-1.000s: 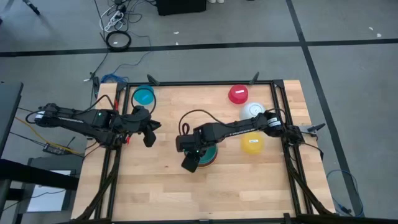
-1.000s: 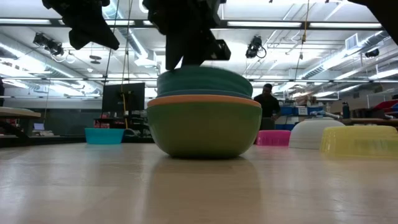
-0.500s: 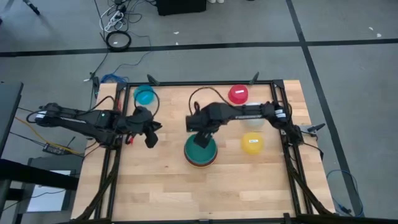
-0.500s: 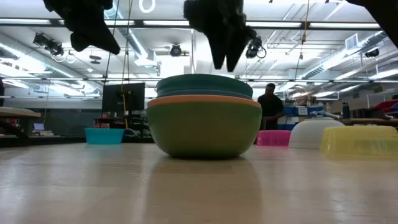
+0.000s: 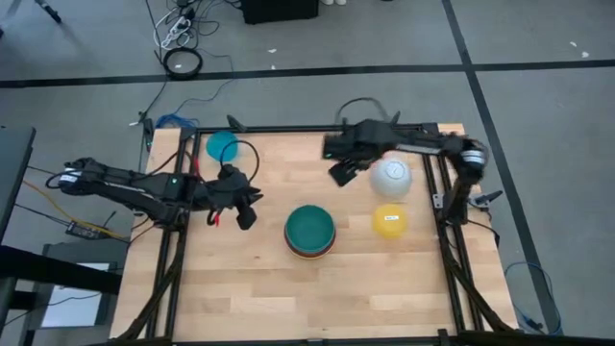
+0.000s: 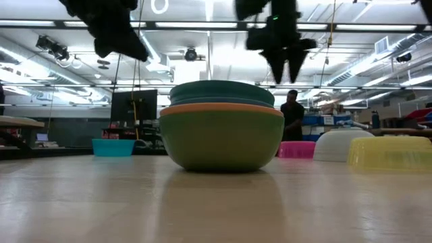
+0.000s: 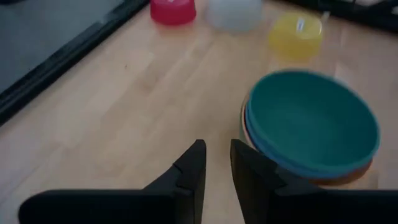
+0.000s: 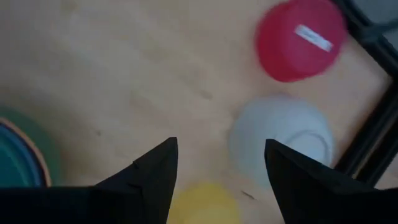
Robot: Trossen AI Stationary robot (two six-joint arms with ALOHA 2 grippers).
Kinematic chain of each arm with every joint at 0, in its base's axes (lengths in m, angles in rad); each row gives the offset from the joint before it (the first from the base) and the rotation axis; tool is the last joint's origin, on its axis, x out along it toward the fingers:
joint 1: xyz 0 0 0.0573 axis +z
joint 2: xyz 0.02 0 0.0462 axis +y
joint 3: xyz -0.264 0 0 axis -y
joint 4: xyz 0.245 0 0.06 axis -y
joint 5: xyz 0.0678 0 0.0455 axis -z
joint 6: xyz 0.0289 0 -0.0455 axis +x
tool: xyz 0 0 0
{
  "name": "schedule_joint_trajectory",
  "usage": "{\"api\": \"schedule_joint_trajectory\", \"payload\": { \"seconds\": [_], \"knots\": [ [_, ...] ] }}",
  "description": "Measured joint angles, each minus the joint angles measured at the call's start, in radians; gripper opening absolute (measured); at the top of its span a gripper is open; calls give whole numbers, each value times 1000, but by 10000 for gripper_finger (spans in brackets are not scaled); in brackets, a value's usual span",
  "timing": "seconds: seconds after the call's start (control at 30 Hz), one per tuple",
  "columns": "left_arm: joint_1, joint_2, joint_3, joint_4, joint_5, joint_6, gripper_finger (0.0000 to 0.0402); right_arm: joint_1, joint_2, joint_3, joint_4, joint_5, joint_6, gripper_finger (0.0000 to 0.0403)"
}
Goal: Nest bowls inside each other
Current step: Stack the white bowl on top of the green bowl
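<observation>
We counted one smooth round nested plastic stack [image 5: 309, 231], four loose bowls, the right gripper [image 8: 219, 163] spread wide and empty, the left gripper [image 7: 216, 163] nearly closed, empty.

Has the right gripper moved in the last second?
Yes. The right gripper left the stacked bowls and now hovers beside the white bowl.

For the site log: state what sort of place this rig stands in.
Probably a large lab or workshop hall. The low view shows an exposed ceiling with ducts, strip lights, a monitor and a person at benches beyond the wooden table.
</observation>
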Motion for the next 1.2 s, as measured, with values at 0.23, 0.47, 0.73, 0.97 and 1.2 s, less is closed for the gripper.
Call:
{"api": "schedule_joint_trajectory", "payload": {
  "seconds": [0.23, 0.47, 0.73, 0.97, 1.2],
  "knots": [
    [115, 43, 0, 193, 125, 115, 84, -33, -284, -292, 110, -7, 156, 212],
    [282, 217, 2, 486, 352, 133, 84, -20, -463, -566, 113, -72, 369, 200],
    [401, 503, 178, 565, 495, 132, 84, -43, -518, -705, 106, -97, 489, 118],
    [428, 662, 350, 570, 530, 150, 84, -180, -517, -726, 131, -67, 496, 10],
    [473, 737, 440, 504, 531, 155, 84, -329, -487, -726, 132, -57, 465, 1]
  ]
}}
